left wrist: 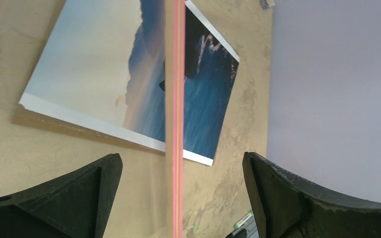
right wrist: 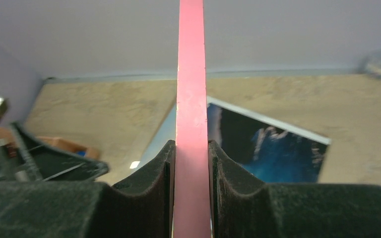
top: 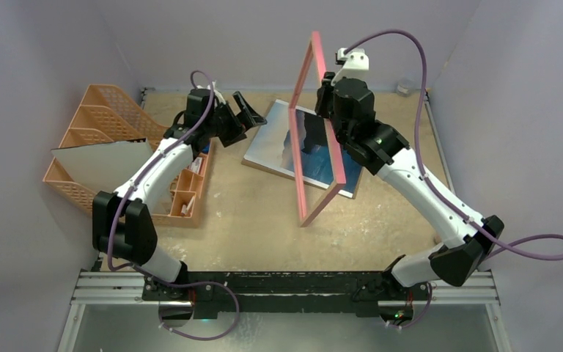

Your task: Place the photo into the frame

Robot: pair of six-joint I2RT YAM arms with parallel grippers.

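Table (top: 249, 220): right pincer (right wrist: 192, 166) clamps frame (right wrist: 191, 74); left pincer (left wrist: 181, 156) wide.

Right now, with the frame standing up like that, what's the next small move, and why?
Probably ease the left claw forward onto the frame. The frame is upright, pinched only by the right claw; the left claw is open, empty and lined up with its rim. The photo lies flat.

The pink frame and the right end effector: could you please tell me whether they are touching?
Touching. The right wrist view shows the right end effector closed on the frame, fingers pressed against both its sides, no gap.
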